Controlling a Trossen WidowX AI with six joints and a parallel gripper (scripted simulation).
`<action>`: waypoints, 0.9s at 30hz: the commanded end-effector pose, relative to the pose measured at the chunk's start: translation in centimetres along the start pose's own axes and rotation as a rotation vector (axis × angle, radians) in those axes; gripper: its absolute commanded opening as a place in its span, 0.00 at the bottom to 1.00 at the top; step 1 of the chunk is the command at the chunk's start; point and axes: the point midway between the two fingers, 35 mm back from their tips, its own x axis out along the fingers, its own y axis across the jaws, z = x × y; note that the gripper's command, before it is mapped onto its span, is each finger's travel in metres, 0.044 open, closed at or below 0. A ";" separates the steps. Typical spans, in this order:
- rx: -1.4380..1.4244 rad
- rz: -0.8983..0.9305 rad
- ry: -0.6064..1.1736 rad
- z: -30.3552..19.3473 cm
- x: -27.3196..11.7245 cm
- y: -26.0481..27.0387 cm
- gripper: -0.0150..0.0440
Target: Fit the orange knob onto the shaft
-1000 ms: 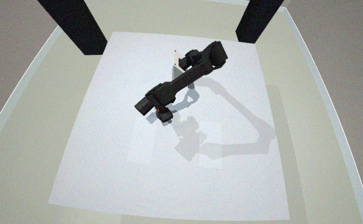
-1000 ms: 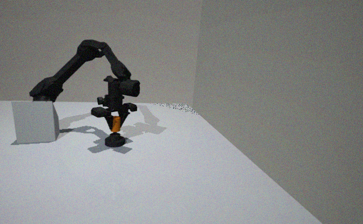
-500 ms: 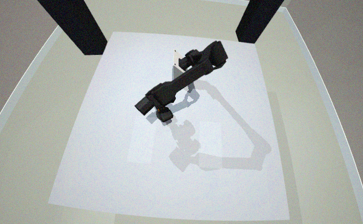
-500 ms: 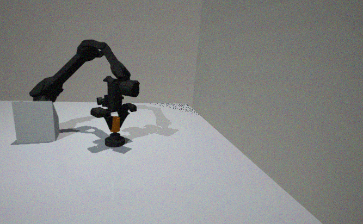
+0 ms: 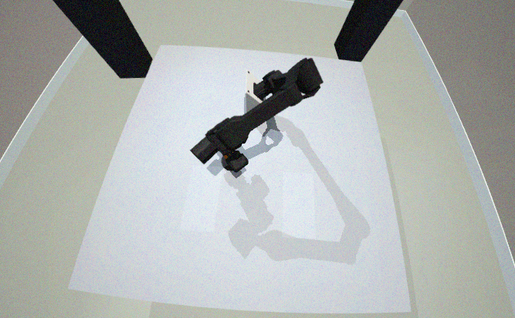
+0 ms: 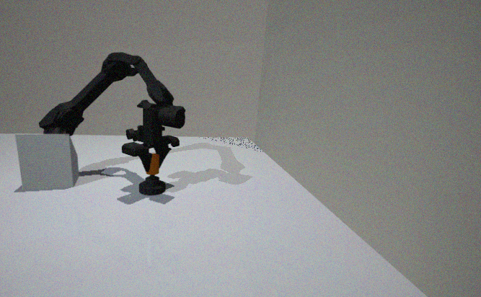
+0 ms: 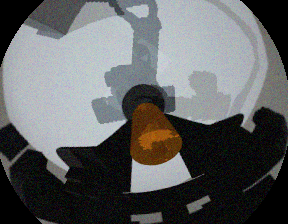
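One pale gray block (image 6: 44,162) at left on white surface (image 5: 132,221) (image 6: 197,236), arm (image 5: 269,110) (image 6: 92,88) rising behind it. Next right, round dark pedestal (image 6: 151,187) (image 7: 129,102); orange knob (image 5: 225,157) (image 6: 153,164) (image 7: 154,137) just above, slightly tilted, not seated. Fingers (image 6: 154,162) partly open, clamped on knob.

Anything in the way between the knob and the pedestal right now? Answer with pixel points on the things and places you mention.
Nothing visible. The tool (image 5: 225,157) (image 6: 153,170) (image 7: 147,119) is shut on the knob (image 6: 154,163) (image 7: 156,142), just above the pedestal (image 6: 151,187) (image 7: 129,103), with no other object between them. Whether the hole's flat side matches the shaft's can't be seen.
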 end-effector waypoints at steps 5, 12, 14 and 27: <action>-0.047 -0.002 0.007 -0.4 0.2 -0.3 0.25; -0.047 -0.002 0.007 -0.4 0.3 -0.3 0.25; -0.047 -0.002 0.007 -0.4 0.3 -0.3 0.25; 0.187 -0.002 0.007 -0.1 -0.2 -0.1 0.25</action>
